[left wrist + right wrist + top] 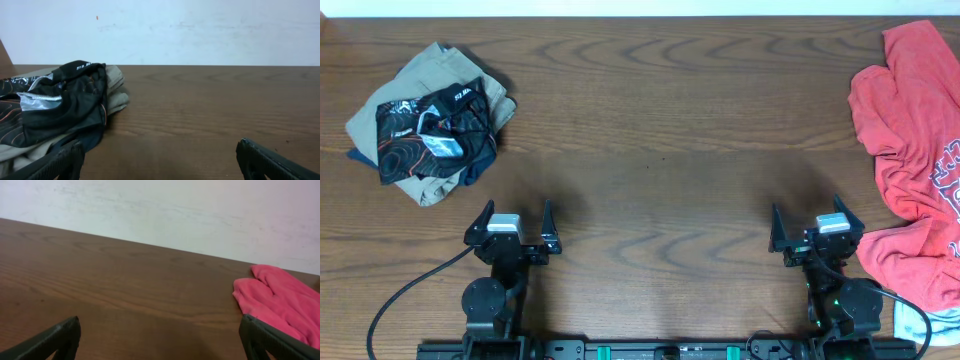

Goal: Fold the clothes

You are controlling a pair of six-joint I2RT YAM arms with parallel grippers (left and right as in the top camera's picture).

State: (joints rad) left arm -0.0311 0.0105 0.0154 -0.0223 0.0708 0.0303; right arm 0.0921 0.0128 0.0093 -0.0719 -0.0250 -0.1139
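Two end effectors, the left end effector (517,208) and the right end effector (805,214), sat parked with their jaws wide apart and nothing between them, the left one just nearward and to the right of the crumpled black short-sleeved jersey with thin orange contour lines and white logos (430,135), the right one well apart from it on the same near side. That jersey lay bunched in a loose heap on top of a folded pair of khaki-beige trousers (428,60), which showed around it on the far and left sides; both rested on the brown wood-grain desk (660,120). Far to the right of the jersey sprawled a rumpled red T-shirt (910,130), touched by neither arm. Folding did not appear to have begun, so the step in hand looked like the first reach. The next move would likely call for the left arm to travel to the jersey, pinch only its black fabric without catching the trousers beneath, and draw it to the bare desk to the jersey's right, where both arms could spread it flat.
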